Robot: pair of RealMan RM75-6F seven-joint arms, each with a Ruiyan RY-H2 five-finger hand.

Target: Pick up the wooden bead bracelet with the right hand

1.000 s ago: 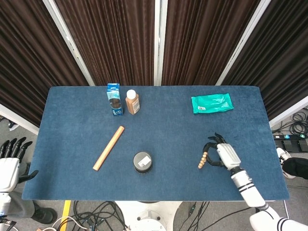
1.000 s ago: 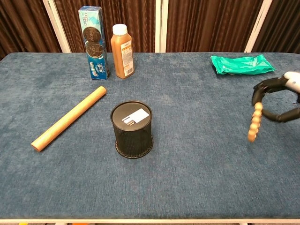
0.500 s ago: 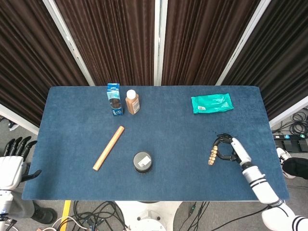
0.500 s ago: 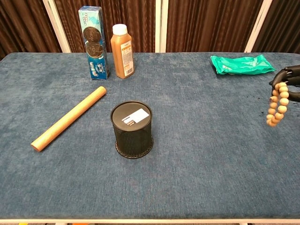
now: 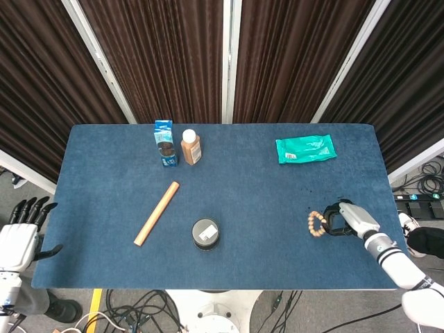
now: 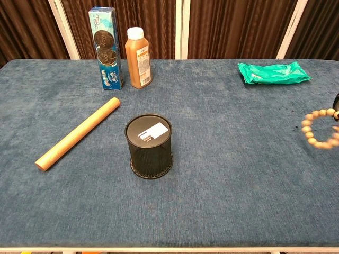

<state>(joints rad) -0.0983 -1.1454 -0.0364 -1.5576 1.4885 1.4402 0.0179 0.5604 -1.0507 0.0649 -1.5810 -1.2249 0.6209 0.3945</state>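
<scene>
The worktop point(image 5: 104, 180) is deep blue. At far left stand a blue cookie box point(image 5: 164, 143) and a brown, white-capped bottle point(image 5: 191, 147); far right, a green packet point(image 5: 306, 148). Nearer: tan wooden rod point(image 5: 157, 213), black mesh cup point(image 5: 205, 234), light-brown bead bracelet point(image 5: 317, 224).

My right hand point(image 5: 345, 219) has a white shell over black fingers, with a black-ringed white forearm; my left hand point(image 5: 21, 239) looks alike, white with black fingers.
</scene>
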